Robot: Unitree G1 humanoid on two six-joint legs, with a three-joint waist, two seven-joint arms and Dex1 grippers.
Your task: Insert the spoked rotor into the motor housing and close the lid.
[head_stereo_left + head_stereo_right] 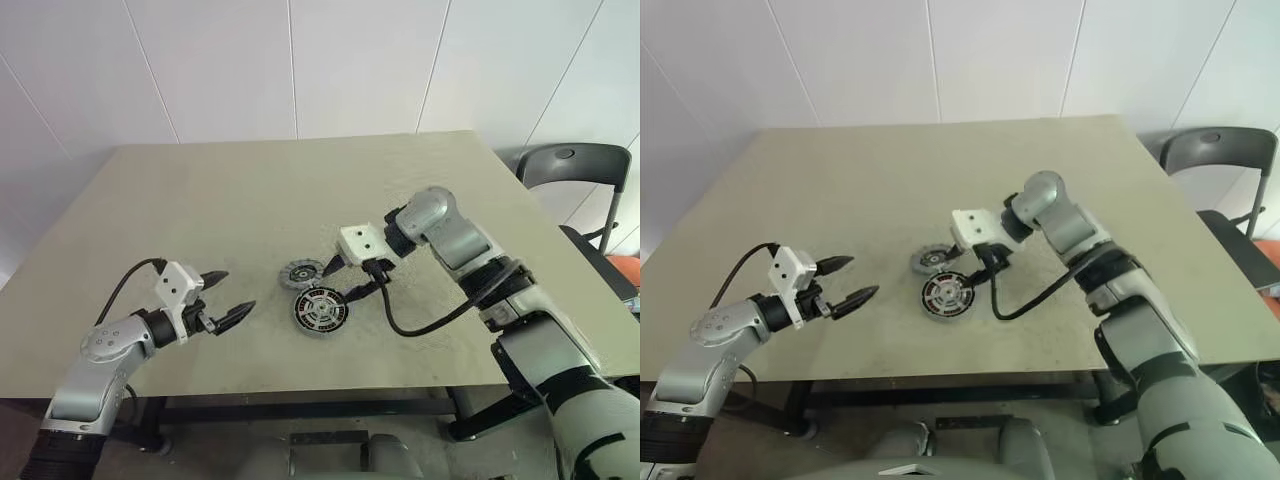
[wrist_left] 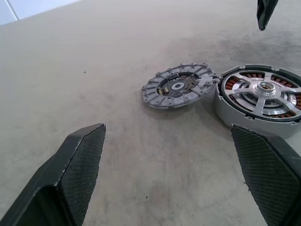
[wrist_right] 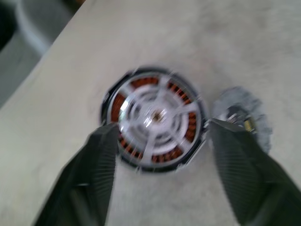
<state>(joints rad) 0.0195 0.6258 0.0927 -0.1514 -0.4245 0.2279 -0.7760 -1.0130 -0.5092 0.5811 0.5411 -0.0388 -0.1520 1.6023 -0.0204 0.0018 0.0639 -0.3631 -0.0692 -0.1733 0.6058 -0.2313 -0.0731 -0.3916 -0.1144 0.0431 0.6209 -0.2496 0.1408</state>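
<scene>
With the spoked rotor (image 2: pixel 263 90) already seated in the motor housing (image 1: pixel 321 311) at mid-tabletop (image 1: pixel 250 200), my right fingers (image 1: pixel 344 279) hang spread wide just above it, gripping nothing. Next, I judge, comes the lid (image 1: pixel 301 272), lying tilted and touching the housing at its 11 o'clock: grasp its rim squarely, lower it level. My left fingers (image 1: pixel 226 297) wait apart, at the housing's 9 o'clock.

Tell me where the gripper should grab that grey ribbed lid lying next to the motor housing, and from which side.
Probably the lid by its outer rim, from straight above, fingers straddling it across the edge. It lies tilted, its far edge down on the table, so a sideways approach finds little to pinch. Keep off the side nearest the motor housing, where the gap looks too tight.
</scene>
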